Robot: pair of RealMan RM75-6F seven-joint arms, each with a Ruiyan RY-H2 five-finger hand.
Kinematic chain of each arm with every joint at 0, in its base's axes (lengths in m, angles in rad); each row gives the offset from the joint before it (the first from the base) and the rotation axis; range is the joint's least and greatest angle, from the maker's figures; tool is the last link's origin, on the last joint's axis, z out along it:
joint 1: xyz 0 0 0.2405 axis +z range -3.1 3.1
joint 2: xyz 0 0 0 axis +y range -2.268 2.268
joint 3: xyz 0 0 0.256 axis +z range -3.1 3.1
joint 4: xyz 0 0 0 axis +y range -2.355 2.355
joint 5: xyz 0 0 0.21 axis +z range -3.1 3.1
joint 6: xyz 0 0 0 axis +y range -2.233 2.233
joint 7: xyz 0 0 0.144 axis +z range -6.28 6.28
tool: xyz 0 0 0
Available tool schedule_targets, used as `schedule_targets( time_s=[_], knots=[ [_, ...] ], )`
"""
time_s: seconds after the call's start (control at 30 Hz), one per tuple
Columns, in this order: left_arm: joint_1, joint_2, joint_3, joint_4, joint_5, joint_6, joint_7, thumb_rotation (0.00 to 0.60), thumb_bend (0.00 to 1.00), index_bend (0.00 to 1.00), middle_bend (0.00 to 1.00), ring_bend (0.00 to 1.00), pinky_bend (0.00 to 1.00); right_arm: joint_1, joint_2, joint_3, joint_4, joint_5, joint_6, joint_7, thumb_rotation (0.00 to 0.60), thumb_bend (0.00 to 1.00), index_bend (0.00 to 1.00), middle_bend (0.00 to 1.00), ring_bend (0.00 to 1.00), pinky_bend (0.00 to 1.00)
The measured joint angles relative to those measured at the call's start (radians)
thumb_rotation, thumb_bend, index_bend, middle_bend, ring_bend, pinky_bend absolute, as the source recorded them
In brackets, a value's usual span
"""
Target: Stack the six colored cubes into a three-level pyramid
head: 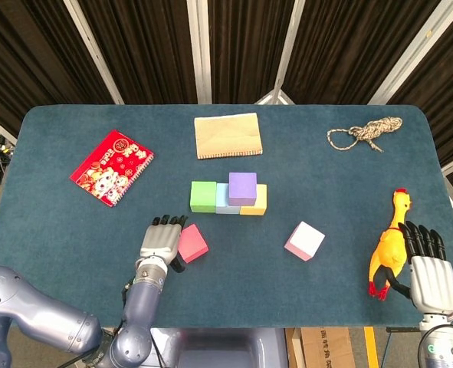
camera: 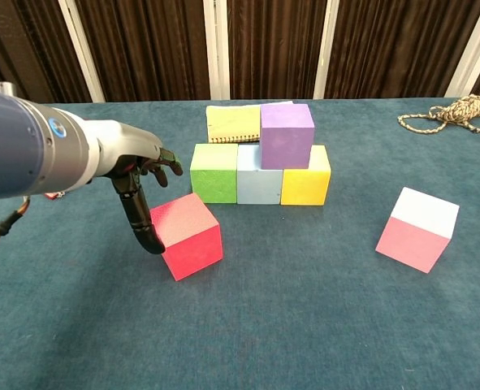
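Observation:
A green cube (head: 203, 195), a light blue cube (camera: 259, 174) and a yellow cube (camera: 307, 175) stand in a row mid-table. A purple cube (head: 242, 188) sits on top of the blue and yellow ones. A red cube (head: 192, 242) lies in front left of the row. My left hand (head: 162, 240) is against its left side, the thumb (camera: 139, 221) touching the cube's left face (camera: 187, 235) and the other fingers spread above. A pink cube with a white top (head: 304, 241) lies to the right. My right hand (head: 425, 268) is held open above the table's right front edge.
A yellow rubber chicken (head: 388, 248) lies just beside my right hand. A tan notebook (head: 227, 135) lies behind the cubes, a red booklet (head: 111, 166) at the left, and a coil of rope (head: 366, 133) at the back right.

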Motion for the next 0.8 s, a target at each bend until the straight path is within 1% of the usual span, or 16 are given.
schedule_targets(
  time_s=[0.17, 0.37, 0.6, 0.8],
  knots=[
    [0.003, -0.037, 0.000, 0.032, 0.025, 0.009, -0.009, 0.600, 0.00, 0.08, 0.13, 0.00, 0.03, 0.000, 0.002, 0.003, 0.002, 0.003, -0.001, 0.007, 0.600, 0.34, 0.08, 0.09, 0.00, 0.00],
    [0.007, -0.072, 0.002, 0.070, 0.036, 0.010, 0.000, 0.600, 0.05, 0.09, 0.15, 0.00, 0.03, -0.001, 0.003, 0.005, 0.004, 0.005, 0.000, 0.012, 0.600, 0.34, 0.08, 0.09, 0.00, 0.00],
    [0.012, -0.099, -0.002, 0.094, 0.054, 0.019, 0.017, 0.600, 0.05, 0.09, 0.15, 0.00, 0.03, -0.002, 0.003, 0.005, 0.005, 0.005, 0.002, 0.013, 0.600, 0.34, 0.08, 0.09, 0.00, 0.00],
    [0.017, -0.116, -0.011, 0.098, 0.069, 0.047, 0.024, 0.600, 0.05, 0.09, 0.16, 0.00, 0.03, -0.002, 0.003, 0.005, 0.005, 0.006, 0.000, 0.011, 0.600, 0.34, 0.08, 0.09, 0.00, 0.00]
  ],
)
